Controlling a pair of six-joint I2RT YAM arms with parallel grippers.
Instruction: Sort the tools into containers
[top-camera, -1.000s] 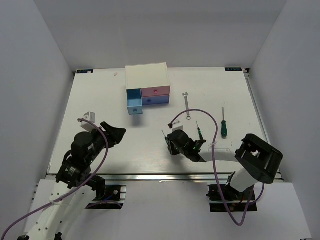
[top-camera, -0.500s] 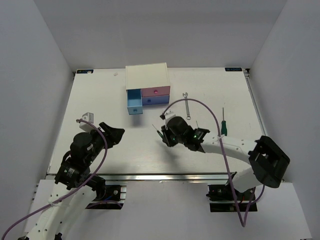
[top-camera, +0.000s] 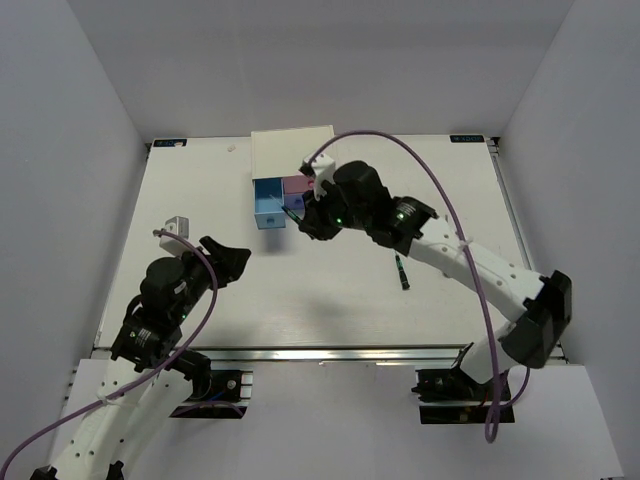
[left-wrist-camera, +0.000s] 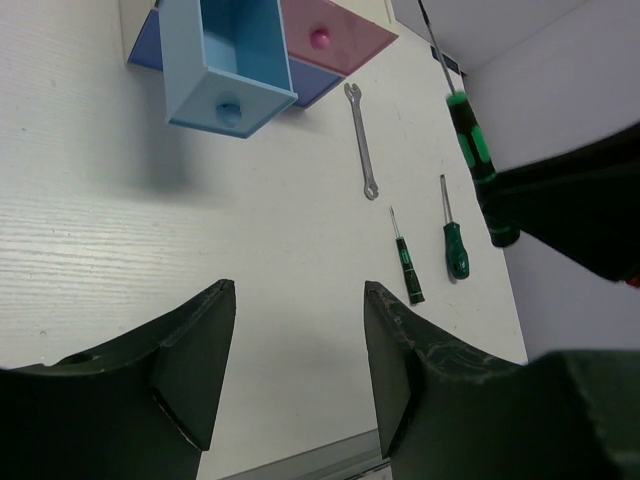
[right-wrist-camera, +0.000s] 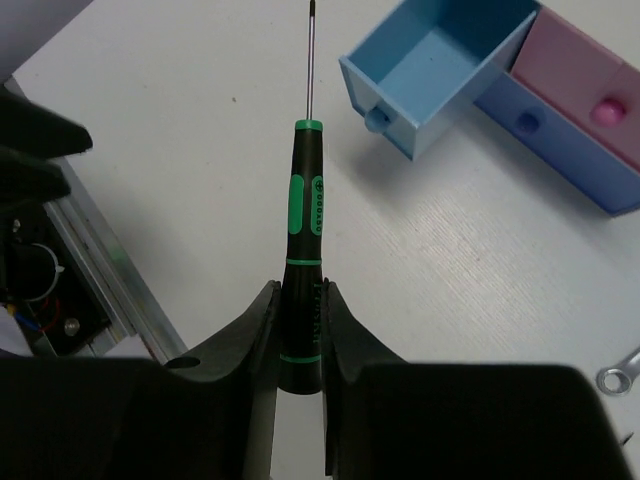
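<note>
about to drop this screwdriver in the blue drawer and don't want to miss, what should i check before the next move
1. Grip: right gripper shut on the handle of the thin screwdriver: ok.
2. Light blue drawer pulled open, nothing seen inside: ok.
3. Screwdriver over the drawer: in the right wrist view its tip points beside the drawer, not into it: not ok.
4. Clearance above the drawer rim: cannot tell.
5. Left gripper open, empty, apart from the drawer: ok.
</note>
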